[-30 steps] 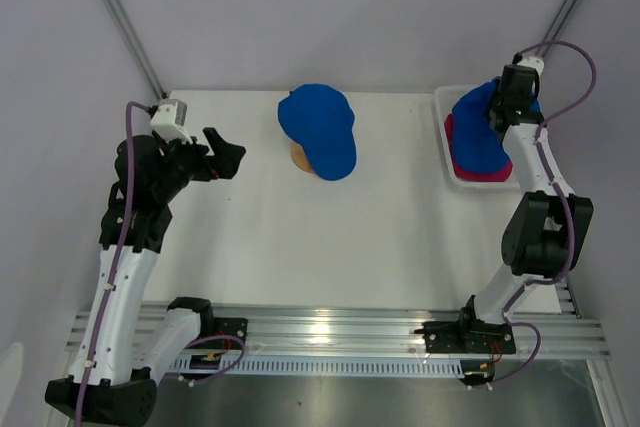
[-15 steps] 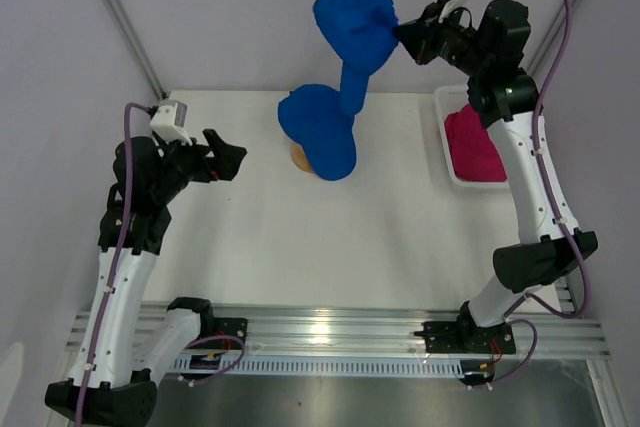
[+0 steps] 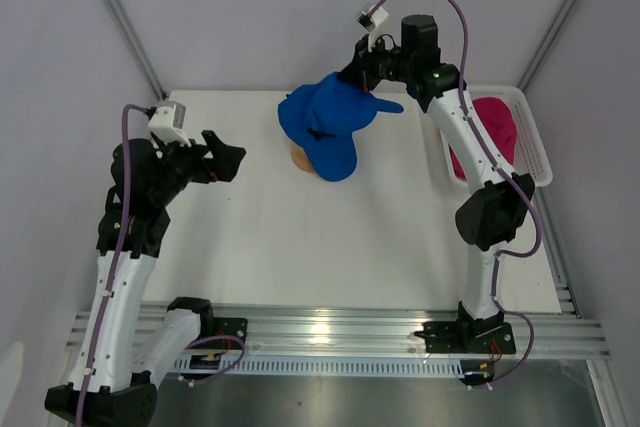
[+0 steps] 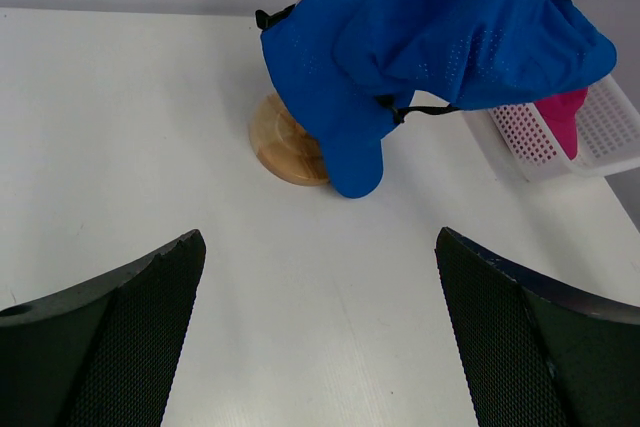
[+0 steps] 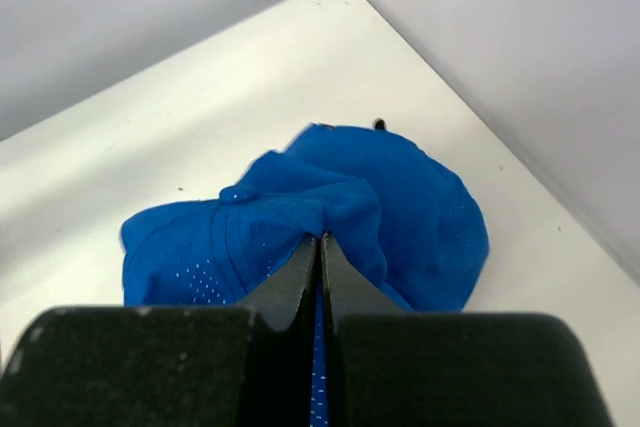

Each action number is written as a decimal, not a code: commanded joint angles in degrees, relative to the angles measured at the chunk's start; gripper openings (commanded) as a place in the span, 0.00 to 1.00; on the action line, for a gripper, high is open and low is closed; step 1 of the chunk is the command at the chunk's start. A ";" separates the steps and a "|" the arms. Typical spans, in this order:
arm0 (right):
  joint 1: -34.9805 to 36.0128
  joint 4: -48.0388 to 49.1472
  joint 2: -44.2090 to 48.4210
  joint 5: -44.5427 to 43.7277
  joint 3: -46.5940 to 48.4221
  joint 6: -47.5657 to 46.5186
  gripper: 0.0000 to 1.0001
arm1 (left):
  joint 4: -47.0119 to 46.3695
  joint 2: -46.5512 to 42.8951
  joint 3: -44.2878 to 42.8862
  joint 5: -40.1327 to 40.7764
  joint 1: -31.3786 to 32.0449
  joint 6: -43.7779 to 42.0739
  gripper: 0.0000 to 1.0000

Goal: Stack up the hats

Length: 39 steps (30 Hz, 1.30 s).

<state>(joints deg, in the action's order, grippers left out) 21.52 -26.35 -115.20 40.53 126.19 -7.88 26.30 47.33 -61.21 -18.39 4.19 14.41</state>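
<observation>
A royal blue hat point(image 3: 325, 152) sits on the tan wooden stand point(image 3: 299, 157) at the back middle of the table. My right gripper point(image 3: 368, 75) is shut on a second blue hat point(image 3: 345, 102) and holds it just above and partly over the first. In the right wrist view the shut fingers point(image 5: 320, 243) pinch the held hat's fabric point(image 5: 240, 237), with the lower hat point(image 5: 425, 207) behind. A magenta-pink hat point(image 3: 492, 127) lies in the white mesh basket point(image 3: 538, 152). My left gripper point(image 3: 226, 159) is open and empty, left of the stand; its view shows both blue hats point(image 4: 330, 87) point(image 4: 480, 27).
The basket stands at the back right, near the table's right edge; it also shows in the left wrist view point(image 4: 620, 137) with the pink hat point(image 4: 560, 112). Walls and frame posts close off the back and sides.
My right gripper has lifted the second blue hat out of the basket, swung it up high, then brought it down and left over the hat on the stand. The left arm has not moved.
</observation>
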 commanded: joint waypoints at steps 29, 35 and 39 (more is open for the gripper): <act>11.44 16.60 9.56 -51.08 -6.05 0.67 0.00 | -0.73 -0.40 -1.55 -0.59 -0.76 -1.93 1.00; 12.49 15.37 5.25 -52.93 -5.43 -1.79 0.00 | -0.73 -0.22 -1.72 -0.59 -0.76 -2.02 1.00; 12.50 15.18 5.59 -49.16 -7.97 -1.96 0.00 | -0.64 -0.14 -1.81 -0.59 -0.76 -2.02 1.00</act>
<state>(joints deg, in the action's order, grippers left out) 33.54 -13.78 -111.44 -9.93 117.93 -8.34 26.30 47.55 -61.21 -18.39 4.19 13.85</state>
